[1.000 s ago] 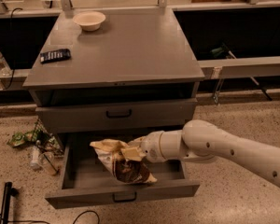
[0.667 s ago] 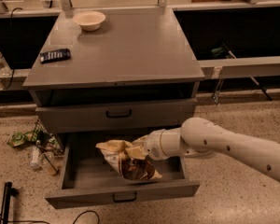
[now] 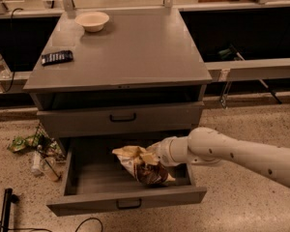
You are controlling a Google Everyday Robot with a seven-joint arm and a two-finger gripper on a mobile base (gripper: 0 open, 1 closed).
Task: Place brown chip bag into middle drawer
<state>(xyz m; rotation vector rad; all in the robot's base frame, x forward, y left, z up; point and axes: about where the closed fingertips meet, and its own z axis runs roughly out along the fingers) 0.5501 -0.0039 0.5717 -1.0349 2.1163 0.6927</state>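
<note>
The brown chip bag, pale tan with a dark brown lower part, is inside the open middle drawer, the lowest grey tier with a black bar handle. It sits right of the drawer's middle, low near the grey floor. My gripper reaches in from the right on a white arm and is at the bag's upper right side. The bag hides its tips.
The closed upper drawer is just above. On the cabinet top stand a white bowl and a dark flat device. Green wrappers and bottles lie on the floor at left. A black pole lies at bottom left.
The bag and gripper have moved a little right and lower into the drawer.
</note>
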